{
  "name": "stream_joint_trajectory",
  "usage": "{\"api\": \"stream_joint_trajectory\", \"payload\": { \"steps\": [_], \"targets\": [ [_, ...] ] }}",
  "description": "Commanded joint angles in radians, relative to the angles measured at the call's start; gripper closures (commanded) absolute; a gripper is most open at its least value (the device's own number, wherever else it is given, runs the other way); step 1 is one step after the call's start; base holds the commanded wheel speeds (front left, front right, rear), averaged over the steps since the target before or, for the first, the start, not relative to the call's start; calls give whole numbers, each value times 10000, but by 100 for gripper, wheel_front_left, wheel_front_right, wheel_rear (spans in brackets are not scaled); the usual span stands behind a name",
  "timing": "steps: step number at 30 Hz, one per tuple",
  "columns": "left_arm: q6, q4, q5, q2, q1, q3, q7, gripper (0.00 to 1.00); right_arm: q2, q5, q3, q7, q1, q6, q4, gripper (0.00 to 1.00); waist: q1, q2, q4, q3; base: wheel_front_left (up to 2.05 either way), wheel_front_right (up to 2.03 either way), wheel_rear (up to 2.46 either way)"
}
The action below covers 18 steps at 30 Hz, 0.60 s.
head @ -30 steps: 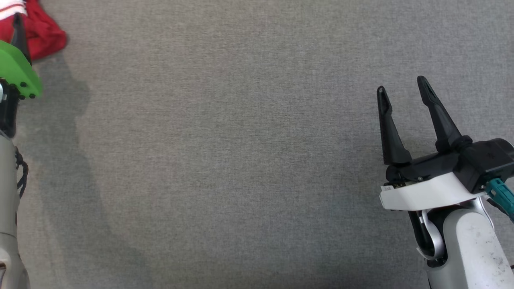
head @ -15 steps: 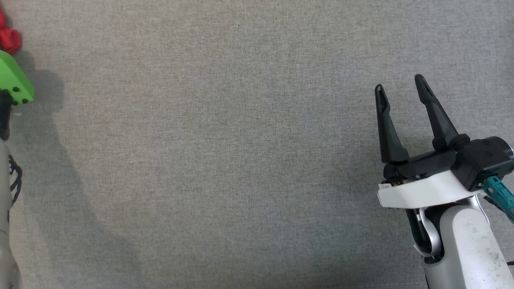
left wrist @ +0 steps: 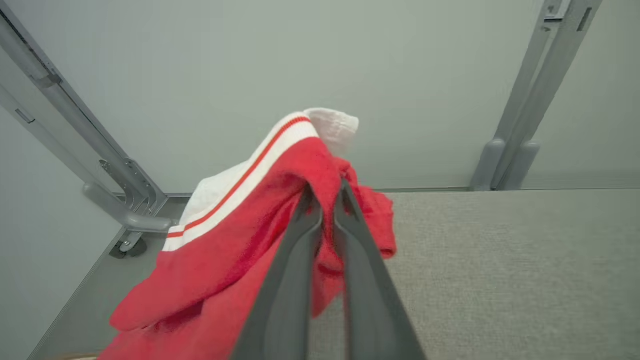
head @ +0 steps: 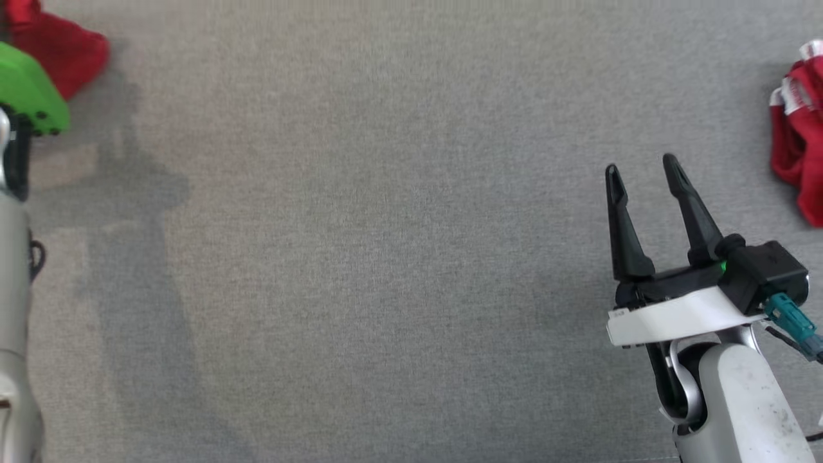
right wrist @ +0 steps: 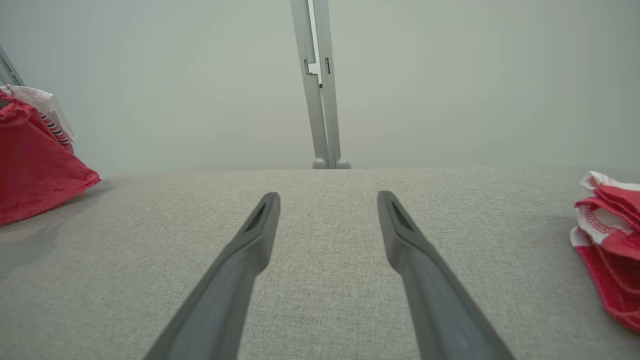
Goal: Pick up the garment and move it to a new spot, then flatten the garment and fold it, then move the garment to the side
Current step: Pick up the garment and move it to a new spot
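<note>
The garment (left wrist: 225,260) is red with a white band and a thin red stripe. In the left wrist view my left gripper (left wrist: 325,189) is shut on a fold of it, and the cloth hangs from the fingers above the grey table. The head view has the garment (head: 61,45) at the top left, partly behind the green cover (head: 29,96) of my left wrist. From the right wrist it appears as a red drape (right wrist: 35,160) at the far left. My right gripper (head: 642,168) is open over bare table at the lower right, its fingers (right wrist: 265,220) spread with nothing between them.
A second red and white cloth (head: 797,154) lies bunched at the table's right edge, right of my right gripper, also seen as the bunched cloth (right wrist: 607,240). The grey fabric table (head: 386,244) stretches between the arms. Metal frame posts (right wrist: 320,85) and a pale wall stand behind it.
My left gripper has shut on the red garment and now holds it up off the table. The head camera has shifted, bringing the second red cloth into view. The right gripper stays open.
</note>
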State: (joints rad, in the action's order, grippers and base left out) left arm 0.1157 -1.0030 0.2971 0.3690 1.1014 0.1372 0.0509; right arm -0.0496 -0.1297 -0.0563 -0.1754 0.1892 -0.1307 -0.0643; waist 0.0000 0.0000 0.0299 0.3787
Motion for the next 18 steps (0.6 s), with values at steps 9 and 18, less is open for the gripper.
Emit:
{"api": "stream_joint_trajectory", "payload": {
  "steps": [9, 18],
  "targets": [
    [153, 1942, 723, -1264, -181, 1524, -171, 100, -20, -407, 436, -218, -907, -1, 537, 0, 0, 0, -867, -2755, 0, 0, 0],
    [153, 4726, 2001, -2532, -1513, 2748, -603, 100, -17, -833, 564, -422, -1283, -1, 740, 0, 0, 0, -1515, -2739, 0, 0, 0]
  ]
}}
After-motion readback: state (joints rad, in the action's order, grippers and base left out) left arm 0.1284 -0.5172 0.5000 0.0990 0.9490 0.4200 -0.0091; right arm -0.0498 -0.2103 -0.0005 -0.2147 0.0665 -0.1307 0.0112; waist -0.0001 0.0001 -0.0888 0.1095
